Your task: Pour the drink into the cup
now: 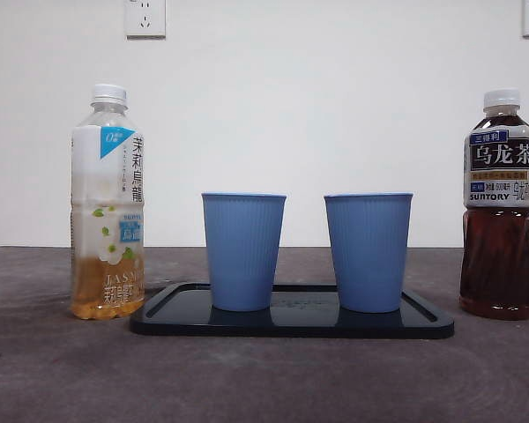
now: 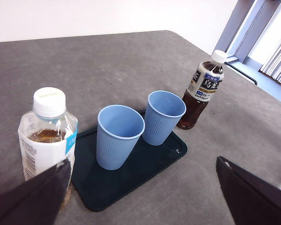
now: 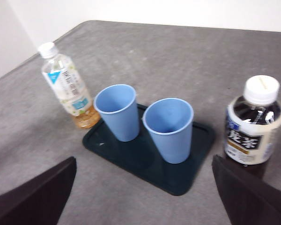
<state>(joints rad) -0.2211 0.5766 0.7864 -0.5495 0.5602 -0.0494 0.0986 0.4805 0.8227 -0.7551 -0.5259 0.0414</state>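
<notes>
Nothing poured yet, far as I can tell. Both blue cups, the left cup [image 1: 243, 250] and the right cup [image 1: 368, 251], stand upright and empty on the black tray [image 1: 291, 319], side by side, not touching. Jasmine tea bottle [image 1: 107, 203] sits just off the tray's left end, cap on, only a bit of liquid at the bottom. Oolong tea bottle [image 1: 500, 204] off the right end, capped, nearly full. Left gripper [image 2: 140, 197] jaws wide apart, holding nothing, up above nr the jasmine bottle. Right gripper [image 3: 145, 197] same, spread wide w/ nothing in it, nr the oolong. Still to do: grab, uncap, tilt. Nothing blocks either bottle; the cups stand close together, so a spill's possible.
</notes>
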